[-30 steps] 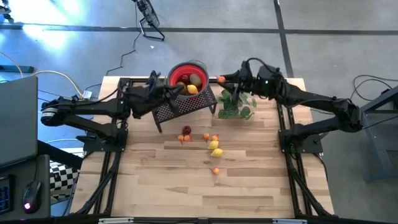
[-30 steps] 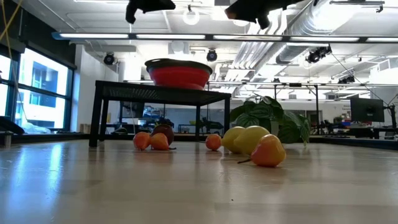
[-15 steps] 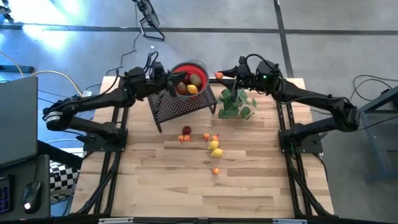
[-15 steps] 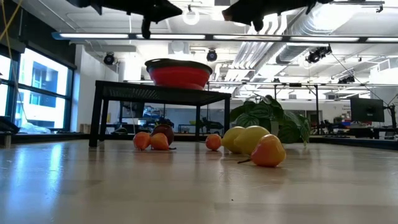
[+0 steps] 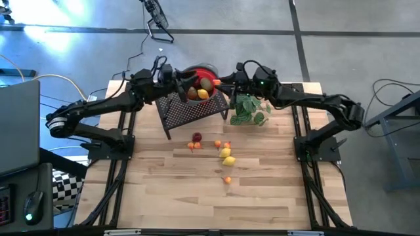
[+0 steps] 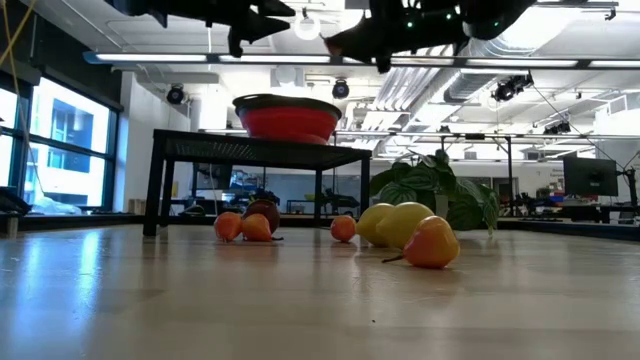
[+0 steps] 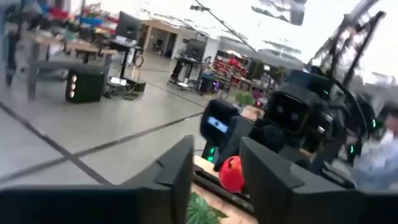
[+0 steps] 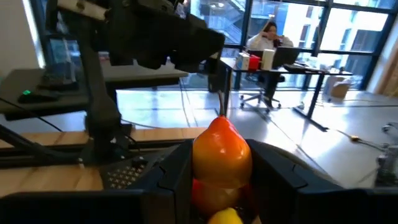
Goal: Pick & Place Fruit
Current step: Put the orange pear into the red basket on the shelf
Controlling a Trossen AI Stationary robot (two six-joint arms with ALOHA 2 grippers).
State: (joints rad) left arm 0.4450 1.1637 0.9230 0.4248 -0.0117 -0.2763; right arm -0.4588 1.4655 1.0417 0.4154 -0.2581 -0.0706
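Right end effector (image 8: 221, 177) grips orange fruit (image 8: 222, 158) (stem shows).

Table (image 5: 197, 196) was pale wood grain. Bowl (image 6: 287, 122) was red, on a black perforated rack (image 5: 190, 111). Lemons (image 5: 227, 157) were yellow; the pear (image 8: 222, 151) in the right claw (image 8: 222, 177) was orange-red. Plant (image 5: 249, 111) was green. Arms were black.

Grey floor (image 5: 367, 39), tall windows (image 8: 323, 25), ceiling strip lights (image 6: 300, 58), seated person (image 8: 268, 38) at desk (image 8: 298, 67).
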